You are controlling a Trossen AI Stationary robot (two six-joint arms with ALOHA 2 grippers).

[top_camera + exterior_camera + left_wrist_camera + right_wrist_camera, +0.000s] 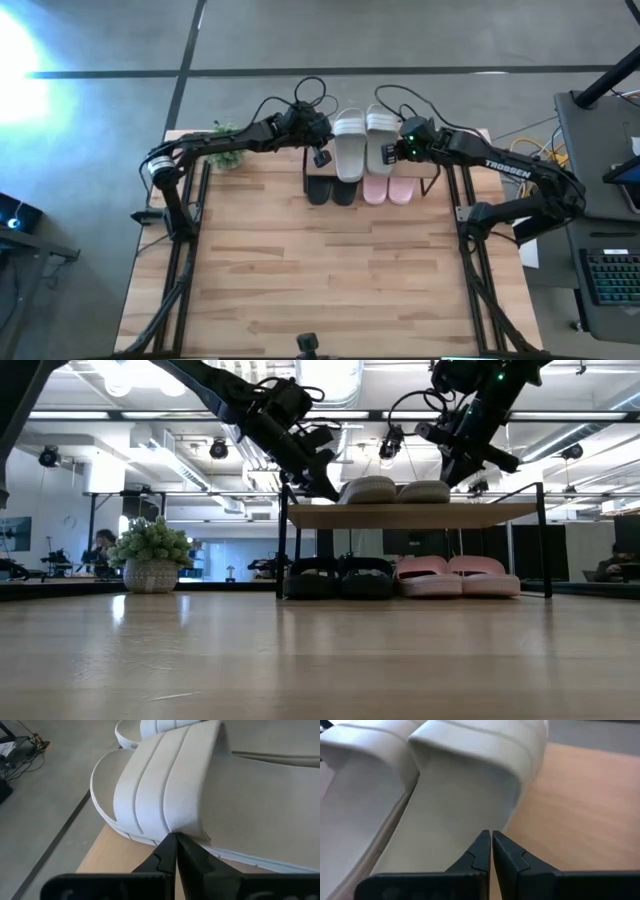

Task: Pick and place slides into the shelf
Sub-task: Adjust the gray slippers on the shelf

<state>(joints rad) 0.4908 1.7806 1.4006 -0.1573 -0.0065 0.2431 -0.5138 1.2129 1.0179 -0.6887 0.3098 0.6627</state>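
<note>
The shelf (410, 515) stands at the table's far middle. The pale grey-white slides (349, 146) (381, 140) lie side by side, soles down, on its top board. Under the board rest the black pair (340, 578) and, to their right, the pink pair (458, 576). My left gripper (322, 152) is shut at the left white slide's outer side. My right gripper (390, 156) is shut just over the right white slide (455, 810), near its outer edge. My left gripper's shut fingertips (172, 840) meet the left white slide's outer side at the foot of its strap (175, 822). They come slanting down from the table's left. The slide lies flat on the shelf's top board. My right gripper's shut tips (488, 837) stand at the right slide's footbed edge; I cannot tell whether they touch it.
A small potted plant (225, 135) stands at the table's far left corner, beside my left arm. Cables (300, 95) hang behind the shelf. The wide wooden tabletop (330, 280) stretches in front of the shelf toward the near edge.
</note>
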